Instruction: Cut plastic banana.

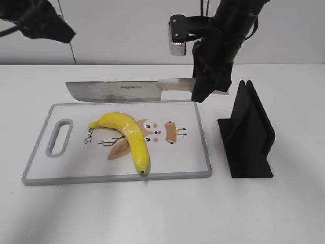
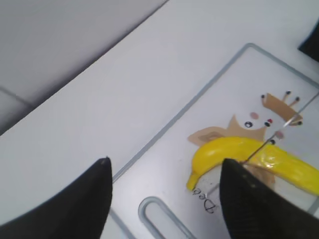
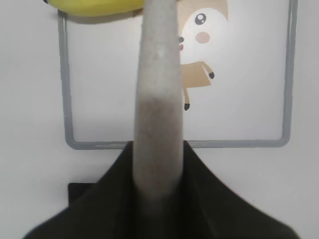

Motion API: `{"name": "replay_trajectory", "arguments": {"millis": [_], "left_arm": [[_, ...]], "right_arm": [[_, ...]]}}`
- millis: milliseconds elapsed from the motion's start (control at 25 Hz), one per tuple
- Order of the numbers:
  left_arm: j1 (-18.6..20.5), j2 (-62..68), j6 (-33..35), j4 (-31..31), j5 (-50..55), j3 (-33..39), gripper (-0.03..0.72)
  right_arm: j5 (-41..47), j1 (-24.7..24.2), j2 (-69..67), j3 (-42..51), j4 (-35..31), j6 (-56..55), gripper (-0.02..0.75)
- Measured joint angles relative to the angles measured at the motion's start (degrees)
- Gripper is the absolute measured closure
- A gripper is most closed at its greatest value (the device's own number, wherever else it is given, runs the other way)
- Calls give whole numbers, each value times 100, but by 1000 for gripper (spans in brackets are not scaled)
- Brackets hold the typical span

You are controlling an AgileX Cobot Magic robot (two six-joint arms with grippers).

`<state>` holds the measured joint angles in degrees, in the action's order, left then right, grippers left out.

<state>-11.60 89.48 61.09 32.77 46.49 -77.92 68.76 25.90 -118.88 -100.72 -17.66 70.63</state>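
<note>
Right gripper (image 1: 207, 84) clamps the cleaver (image 1: 122, 91) handle, blade poised above the uncut plastic banana (image 1: 128, 134); cutting remains.

From here, the worktop (image 1: 284, 213) in front of the cutting board (image 1: 190, 170) lies bare, so I have an open way in from the near side. The knife (image 1: 117, 91) hangs level over the board's far edge, held fast in the right tool (image 1: 203, 89) — it bars any approach from behind. To the right, the black stand (image 1: 249, 134) rises just beside the board, leaving only a narrow lane between them. The left tool (image 2: 164, 199) hovers with its fingers spread above the board's handle-slot end (well clear of the surface), with the plastic banana (image 1: 129, 137) curving across the middle.
</note>
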Motion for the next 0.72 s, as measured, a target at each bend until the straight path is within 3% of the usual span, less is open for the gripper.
{"name": "replay_trajectory", "arguments": {"millis": [320, 560, 720], "left_arm": [[496, -489, -3237, -1407, 361, -231, 78], [553, -581, -4677, -2691, 1678, -438, 98], [564, -583, -5119, -3240, 2280, -438, 101]], "right_arm": [[82, 0, 0, -565, 0, -2218, 571], [93, 0, 0, -1121, 0, -3769, 571], [99, 0, 0, -1151, 0, -4766, 571]]}}
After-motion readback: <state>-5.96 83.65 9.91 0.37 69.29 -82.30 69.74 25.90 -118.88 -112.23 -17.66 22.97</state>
